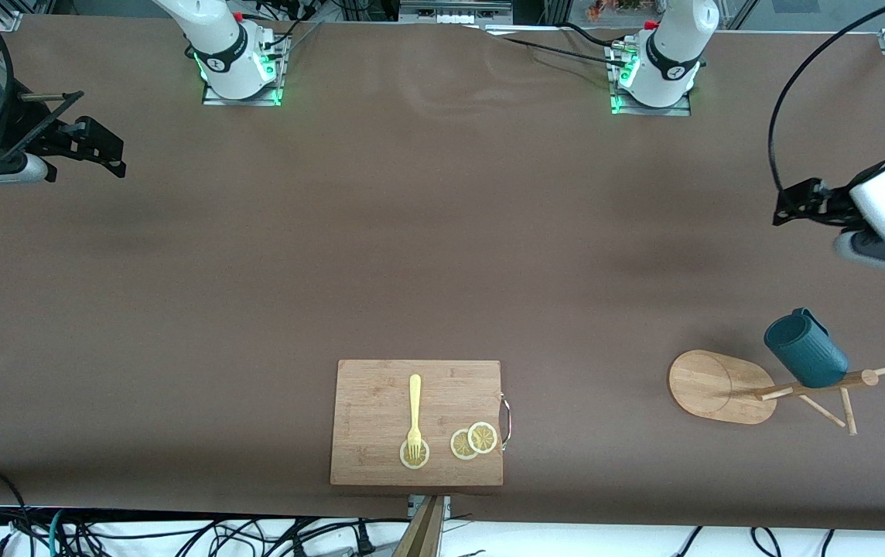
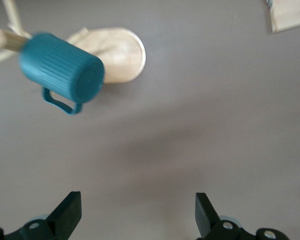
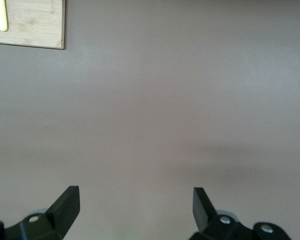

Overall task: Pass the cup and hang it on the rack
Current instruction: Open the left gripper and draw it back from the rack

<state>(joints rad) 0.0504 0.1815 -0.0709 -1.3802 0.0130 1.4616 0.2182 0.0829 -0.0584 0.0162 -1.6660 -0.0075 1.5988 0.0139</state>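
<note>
The dark teal cup rests tilted on the upper pegs of the wooden rack, at the left arm's end of the table. In the left wrist view the cup shows its closed bottom and its handle sticking out to one side, in front of the rack's oval base. Which peg carries it is hidden. My left gripper hangs open and empty over bare table, apart from the rack; its fingers stand wide. My right gripper waits open and empty at the right arm's end, over bare table.
A rectangular wooden cutting board lies near the table's front edge at the middle. On it are a yellow fork and lemon slices. Its corner shows in both wrist views.
</note>
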